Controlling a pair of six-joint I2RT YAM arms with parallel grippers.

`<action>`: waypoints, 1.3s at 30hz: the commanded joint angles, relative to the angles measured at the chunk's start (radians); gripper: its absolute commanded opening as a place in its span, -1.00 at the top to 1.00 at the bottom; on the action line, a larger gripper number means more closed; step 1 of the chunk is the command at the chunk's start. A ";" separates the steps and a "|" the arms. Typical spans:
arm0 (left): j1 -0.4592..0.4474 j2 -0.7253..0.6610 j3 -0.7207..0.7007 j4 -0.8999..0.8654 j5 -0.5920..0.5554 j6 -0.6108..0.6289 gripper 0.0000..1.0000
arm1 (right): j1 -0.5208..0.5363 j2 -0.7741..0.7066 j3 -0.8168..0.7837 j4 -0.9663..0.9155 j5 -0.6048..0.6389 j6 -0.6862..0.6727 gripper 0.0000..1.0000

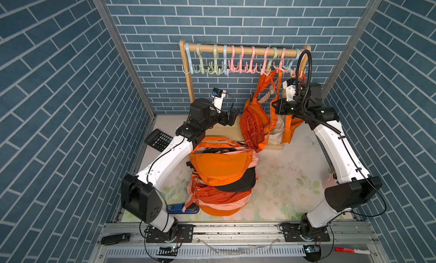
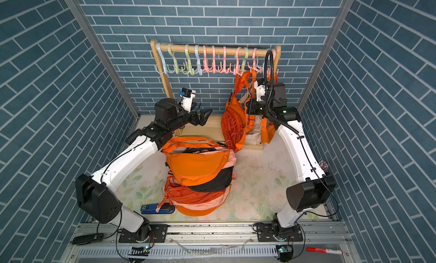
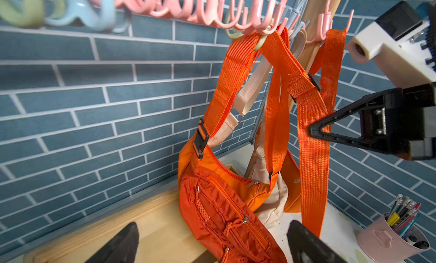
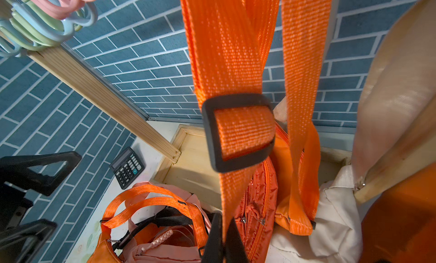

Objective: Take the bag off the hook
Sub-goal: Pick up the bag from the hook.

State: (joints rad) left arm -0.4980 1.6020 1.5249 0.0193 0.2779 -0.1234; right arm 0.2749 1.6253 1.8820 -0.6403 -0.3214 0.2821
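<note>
Right gripper clamps the woven strap of the orange nylon bag — looped over 1 pastel plastic hook. Left gripper holds its jaws wide apart.

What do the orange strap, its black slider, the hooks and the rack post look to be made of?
Orange strap: woven webbing, probably nylon or polyester; the ribbed weave shows, matte finish.
Black slider: moulded plastic by the look, smooth and dull.
Hooks: glossy pastel plastic with rounded, moulded shapes.
Rack post: light, unpainted wood; straight grain is visible.
</note>
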 commanded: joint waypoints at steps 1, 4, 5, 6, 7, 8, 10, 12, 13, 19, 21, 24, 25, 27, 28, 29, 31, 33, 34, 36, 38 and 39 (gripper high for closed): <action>-0.011 0.064 0.077 0.082 0.003 0.025 -0.98 | 0.004 -0.051 -0.012 0.007 -0.013 -0.004 1.00; -0.019 0.145 0.154 0.111 0.009 0.021 -0.98 | 0.003 -0.067 -0.024 0.007 -0.013 -0.001 1.00; -0.022 0.179 0.195 0.109 0.009 0.022 -0.98 | 0.003 -0.072 -0.027 0.005 -0.012 -0.001 1.00; -0.027 0.214 0.236 0.107 0.016 0.020 -0.98 | 0.003 -0.077 -0.029 0.002 -0.009 -0.001 1.00; -0.030 0.238 0.270 0.107 0.020 0.021 -0.98 | 0.002 -0.081 -0.032 0.001 -0.006 -0.001 1.00; -0.034 0.274 0.311 0.108 0.021 0.020 -0.97 | 0.003 -0.087 -0.036 0.001 -0.005 0.000 1.00; -0.042 0.332 0.379 0.109 0.025 0.018 -0.97 | 0.003 -0.096 -0.037 -0.006 -0.007 0.000 1.00; -0.051 0.386 0.458 0.098 0.036 0.014 -0.96 | 0.003 -0.107 -0.038 -0.016 -0.003 0.000 1.00; -0.055 0.411 0.488 0.095 0.040 0.013 -0.96 | 0.002 -0.115 -0.042 -0.016 0.001 -0.001 1.00; -0.079 0.531 0.640 0.091 0.047 0.007 -0.96 | 0.003 -0.149 -0.058 -0.018 0.004 0.005 1.00; -0.087 0.565 0.683 0.092 0.047 0.000 -0.96 | 0.003 -0.155 -0.062 -0.022 0.008 0.005 1.00; -0.097 0.611 0.746 0.081 0.042 -0.003 -0.96 | 0.003 -0.163 -0.069 -0.022 0.008 0.005 1.00; -0.099 0.623 0.763 0.080 0.041 -0.004 -0.96 | 0.002 -0.165 -0.070 -0.024 0.007 0.006 1.00; -0.102 0.647 0.794 0.080 0.033 -0.006 -0.96 | 0.003 -0.171 -0.073 -0.024 0.004 0.008 1.00; -0.102 0.655 0.806 0.082 0.033 -0.009 -0.96 | 0.003 -0.175 -0.076 -0.024 0.004 0.008 1.00; -0.103 0.664 0.818 0.085 0.033 -0.009 -0.97 | 0.003 -0.179 -0.079 -0.024 0.004 0.007 1.00; -0.102 0.682 0.847 0.086 0.028 -0.006 -0.96 | 0.003 -0.190 -0.085 -0.022 0.001 0.005 1.00; -0.103 0.702 0.880 0.073 0.008 0.003 -0.96 | 0.003 -0.202 -0.092 -0.019 0.001 0.003 1.00; -0.103 0.706 0.887 0.071 -0.004 0.008 -0.96 | 0.003 -0.207 -0.097 -0.017 0.001 0.003 1.00; -0.102 0.714 0.897 0.068 -0.051 0.017 -0.96 | 0.003 -0.217 -0.105 -0.011 -0.003 0.007 1.00; -0.101 0.718 0.900 0.070 -0.102 0.019 -0.95 | 0.003 -0.223 -0.111 -0.006 -0.008 0.010 1.00; -0.100 0.724 0.904 0.074 -0.120 0.023 -0.95 | 0.003 -0.225 -0.113 -0.004 -0.010 0.012 1.00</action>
State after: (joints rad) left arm -0.5961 2.3066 2.3947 0.0807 0.2329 -0.1169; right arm 0.2749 1.4391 1.7828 -0.6502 -0.3187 0.2829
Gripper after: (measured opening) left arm 0.976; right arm 0.043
